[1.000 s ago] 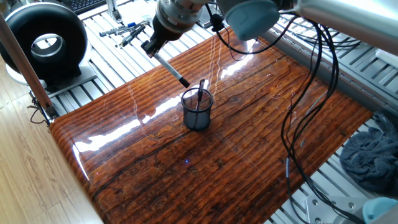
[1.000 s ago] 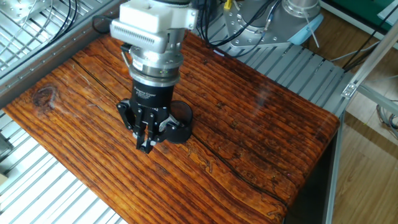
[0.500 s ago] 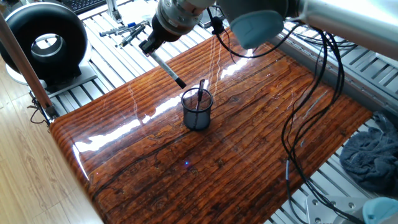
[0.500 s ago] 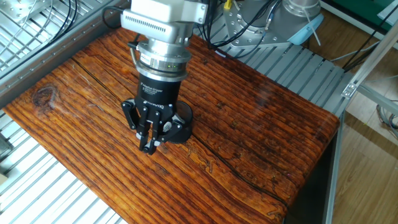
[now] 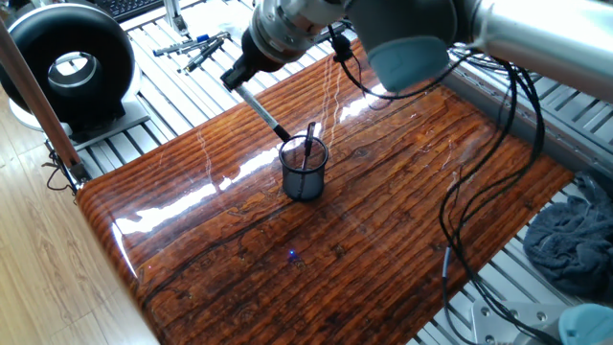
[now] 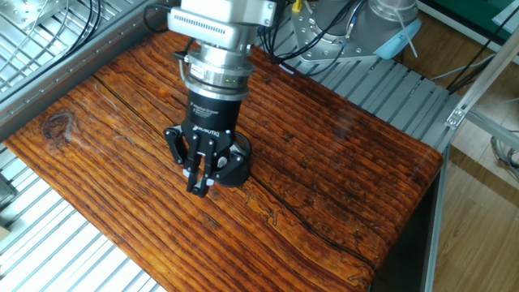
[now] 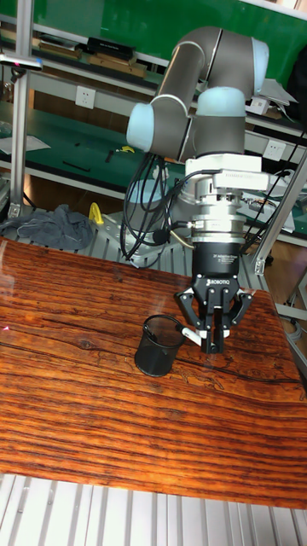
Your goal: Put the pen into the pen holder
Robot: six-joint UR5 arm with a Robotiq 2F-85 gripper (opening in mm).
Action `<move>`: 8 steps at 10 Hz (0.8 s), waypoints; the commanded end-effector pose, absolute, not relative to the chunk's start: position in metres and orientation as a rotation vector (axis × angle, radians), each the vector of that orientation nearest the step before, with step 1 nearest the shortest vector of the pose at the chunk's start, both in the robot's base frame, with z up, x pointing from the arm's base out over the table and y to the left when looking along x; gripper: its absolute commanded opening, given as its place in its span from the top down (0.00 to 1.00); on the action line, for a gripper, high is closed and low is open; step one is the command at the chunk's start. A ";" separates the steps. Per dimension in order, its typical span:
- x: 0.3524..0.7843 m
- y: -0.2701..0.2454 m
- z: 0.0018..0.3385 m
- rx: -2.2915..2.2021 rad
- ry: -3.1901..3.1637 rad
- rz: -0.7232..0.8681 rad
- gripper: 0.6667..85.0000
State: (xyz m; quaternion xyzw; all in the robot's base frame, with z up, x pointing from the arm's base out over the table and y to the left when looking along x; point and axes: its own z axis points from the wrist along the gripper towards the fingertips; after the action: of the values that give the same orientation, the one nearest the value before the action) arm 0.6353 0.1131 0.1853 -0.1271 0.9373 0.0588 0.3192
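Hand [image 7: 213,339] closed on the pen [image 5: 264,114], fingers pinching its upper end; pen hangs slanted below the hand, pale barrel, black lower tip. In one fixed view the tip sits just beside the rim of the pen holder [image 5: 305,170], at its far-left edge; cannot tell if the tip is over the opening or just outside it. Holder stands upright on the surface [image 5: 383,211], right under and slightly to one side of the hand. In the tall fixed view the holder [image 7: 159,344] is just beside the fingertips, on their left in the picture, with the pen's pale end [image 7: 193,334] poking from the fingers toward the rim. In the other fixed view the hand [image 6: 199,182] points down and hides most of the holder [image 6: 235,164]; only a dark curved bit shows behind the fingers. A thin dark pen [image 5: 309,144] already stands inside the holder, leaning on the rim. Grey cloth [image 5: 575,240] well apart from the hand, off the surface edge. Black round device [image 5: 72,62] far off beyond the surface's other end.
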 end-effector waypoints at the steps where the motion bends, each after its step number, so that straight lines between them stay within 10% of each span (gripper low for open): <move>1: 0.625 0.110 0.175 -0.356 2.422 0.161 0.99; 8: 0.614 0.099 0.163 -0.386 2.391 0.168 0.99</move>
State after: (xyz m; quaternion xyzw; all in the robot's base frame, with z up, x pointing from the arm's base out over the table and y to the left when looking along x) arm 0.6175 0.1049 0.1670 -0.1479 0.9271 0.0612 0.3389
